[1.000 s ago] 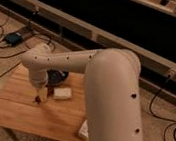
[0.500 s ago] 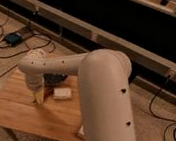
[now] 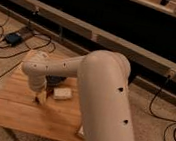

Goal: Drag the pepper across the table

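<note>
place: lab-like test room | signs: carpet [image 3: 143, 94], loose cables [image 3: 156, 96], dark box [image 3: 13, 38], low wooden table [image 3: 19, 109] (jaws still above its top)

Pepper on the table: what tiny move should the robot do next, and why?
Probably lower the gripper further towards the pepper: the gripper is still above the pepper, and the block lies close beside it.

One hand [image 3: 40, 96] low over one table [image 3: 9, 108], one cream block [image 3: 62, 93], one dark dish [image 3: 55, 80].
</note>
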Robot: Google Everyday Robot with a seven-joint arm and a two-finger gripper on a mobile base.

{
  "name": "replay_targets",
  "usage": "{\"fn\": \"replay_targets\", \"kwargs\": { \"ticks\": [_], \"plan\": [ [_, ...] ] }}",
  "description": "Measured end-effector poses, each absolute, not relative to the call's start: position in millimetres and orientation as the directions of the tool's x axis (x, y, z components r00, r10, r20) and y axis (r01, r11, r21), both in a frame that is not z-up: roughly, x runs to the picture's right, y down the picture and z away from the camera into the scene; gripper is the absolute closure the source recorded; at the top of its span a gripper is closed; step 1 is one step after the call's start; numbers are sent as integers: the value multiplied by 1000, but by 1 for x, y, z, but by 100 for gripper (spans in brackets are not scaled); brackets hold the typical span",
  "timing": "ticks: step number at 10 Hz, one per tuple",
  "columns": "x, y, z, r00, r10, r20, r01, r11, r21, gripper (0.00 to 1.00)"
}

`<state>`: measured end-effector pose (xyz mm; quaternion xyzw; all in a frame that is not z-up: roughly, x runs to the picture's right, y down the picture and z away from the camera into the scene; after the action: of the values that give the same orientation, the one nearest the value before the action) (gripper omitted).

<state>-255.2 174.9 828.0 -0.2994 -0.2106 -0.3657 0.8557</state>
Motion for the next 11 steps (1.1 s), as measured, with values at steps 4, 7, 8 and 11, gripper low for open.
{"fn": "replay_targets", "kwargs": {
  "ticks": [4, 7, 8, 11],
  "plan": [
    [-256, 182, 836, 637, -505, 583, 758, 550, -352, 34],
    [-256, 189, 839, 630, -511, 584, 764, 542, -350, 64],
    [-256, 190, 840, 629, -513, 584, 766, 539, -351, 72],
    [-258, 195, 837, 618, -515, 594, 775, 524, -352, 99]
  ]
}}
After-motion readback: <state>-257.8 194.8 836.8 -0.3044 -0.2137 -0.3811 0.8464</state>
